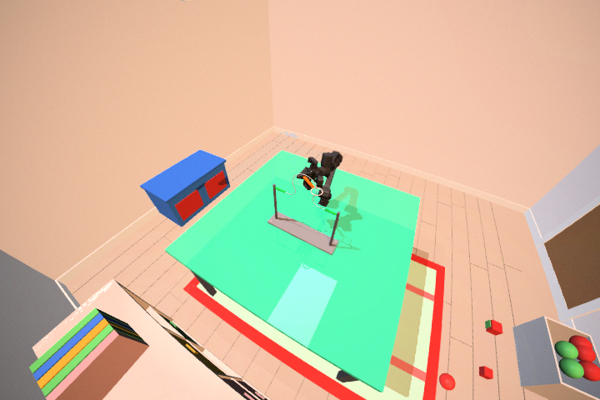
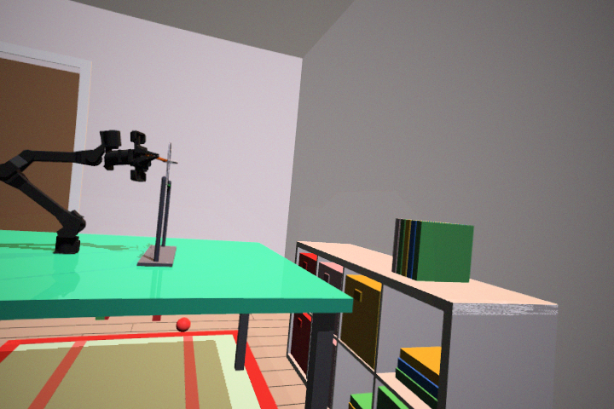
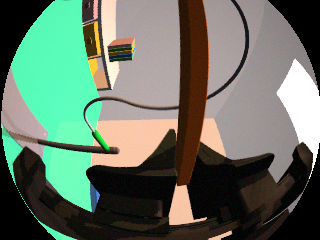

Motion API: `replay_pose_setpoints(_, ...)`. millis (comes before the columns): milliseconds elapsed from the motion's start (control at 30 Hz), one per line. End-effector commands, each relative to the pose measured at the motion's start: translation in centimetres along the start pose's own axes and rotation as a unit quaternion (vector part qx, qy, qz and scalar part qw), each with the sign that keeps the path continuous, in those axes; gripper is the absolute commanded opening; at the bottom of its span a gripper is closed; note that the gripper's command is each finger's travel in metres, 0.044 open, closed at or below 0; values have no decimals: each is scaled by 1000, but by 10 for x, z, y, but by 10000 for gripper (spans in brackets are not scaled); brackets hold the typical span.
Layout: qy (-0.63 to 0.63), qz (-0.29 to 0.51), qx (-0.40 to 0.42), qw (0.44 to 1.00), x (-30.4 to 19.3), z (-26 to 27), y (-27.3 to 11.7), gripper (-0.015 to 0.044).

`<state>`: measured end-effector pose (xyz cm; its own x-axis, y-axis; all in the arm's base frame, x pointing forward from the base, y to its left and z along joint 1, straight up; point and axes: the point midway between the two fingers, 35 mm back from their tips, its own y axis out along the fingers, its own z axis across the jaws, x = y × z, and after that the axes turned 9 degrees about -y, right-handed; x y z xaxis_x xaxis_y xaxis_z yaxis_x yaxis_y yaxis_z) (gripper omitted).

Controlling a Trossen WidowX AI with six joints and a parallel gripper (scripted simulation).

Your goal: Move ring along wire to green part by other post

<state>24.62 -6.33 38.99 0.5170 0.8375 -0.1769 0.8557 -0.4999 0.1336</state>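
Note:
My gripper (image 1: 304,177) (image 2: 156,155) (image 3: 175,132) is shut on the orange handle (image 1: 307,182) (image 2: 162,158) (image 3: 193,75), which runs up out of the wrist view. The ring (image 2: 175,163) lies nearly level at the grey wire (image 2: 169,150) (image 3: 150,107), high above the right green part (image 1: 330,212). The wire seems to pass through it; contact is too small to tell. The left green part (image 1: 279,189) is farther off, beside the left post (image 1: 275,202); one green part (image 3: 100,141) shows in the wrist view. The ring is out of the wrist view.
The right post (image 1: 334,228) and left post stand on a grey-brown base (image 1: 305,236) on the green table (image 1: 244,263). The wire arches close in front of my fingers. The arm (image 2: 51,156) reaches in from behind the wire. A shelf (image 2: 501,291) stands beyond the table.

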Motion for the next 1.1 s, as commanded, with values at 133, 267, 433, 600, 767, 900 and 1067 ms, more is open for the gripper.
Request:
replay_pose_setpoints(133, -49, -1, -29, 998, -1, -4, 0, -150)
replay_pose_setpoints(267, -73, -1, -43, 996, -1, -7, 0, -150)
replay_pose_setpoints(433, -101, -1, -60, 993, -1, -9, 0, -150)
replay_pose_setpoints(600, -125, -1, -75, 989, -1, -11, 0, -150)
replay_pose_setpoints(767, -138, -1, -83, 987, -1, -11, 0, -150)
replay_pose_setpoints(900, -149, -1, -90, 985, -2, -10, 0, -150)
replay_pose_setpoints(1067, -149, -1, -92, 985, -3, -5, 1, -150)
